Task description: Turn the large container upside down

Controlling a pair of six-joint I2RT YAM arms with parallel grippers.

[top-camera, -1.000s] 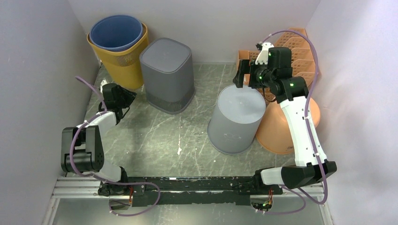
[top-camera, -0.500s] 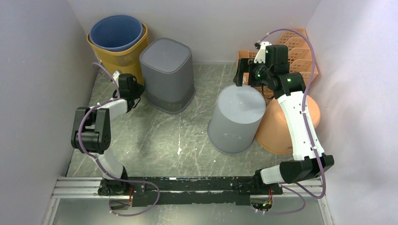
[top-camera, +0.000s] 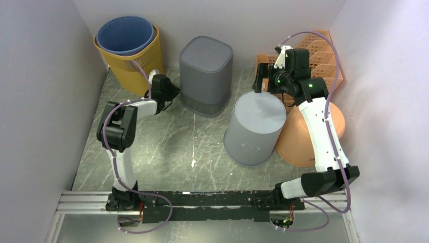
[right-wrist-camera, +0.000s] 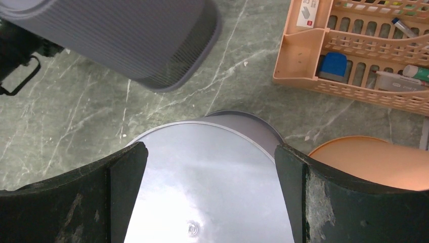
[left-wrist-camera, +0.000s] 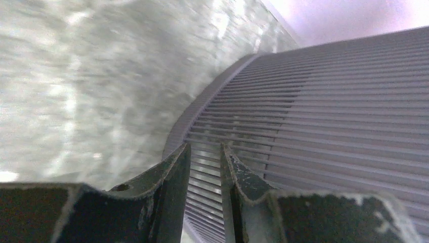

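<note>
A large square grey ribbed container point(top-camera: 206, 71) stands at the back middle with its closed side up. My left gripper point(top-camera: 174, 92) presses against its lower left wall. In the left wrist view the fingers point(left-wrist-camera: 172, 182) stand a narrow gap apart at the left gripper point(left-wrist-camera: 205, 147), with the ribbed container wall point(left-wrist-camera: 329, 101) showing behind the gap and nothing pinched. A round grey bin point(top-camera: 253, 131) stands base up to the right. My right gripper point(top-camera: 260, 81) hovers wide open above its far edge. The right gripper point(right-wrist-camera: 211, 149) looks down on the bin's base point(right-wrist-camera: 202, 192).
An orange bin point(top-camera: 303, 142) lies against the round bin's right side. An orange basket point(top-camera: 324, 61) with small items stands at the back right. A yellow basket point(top-camera: 134, 68) holding a blue bin point(top-camera: 124, 35) stands at the back left. Walls close in on both sides.
My left arm has swung right and forward to the square container, which has slid right, away from the yellow basket. The right arm has barely moved.
</note>
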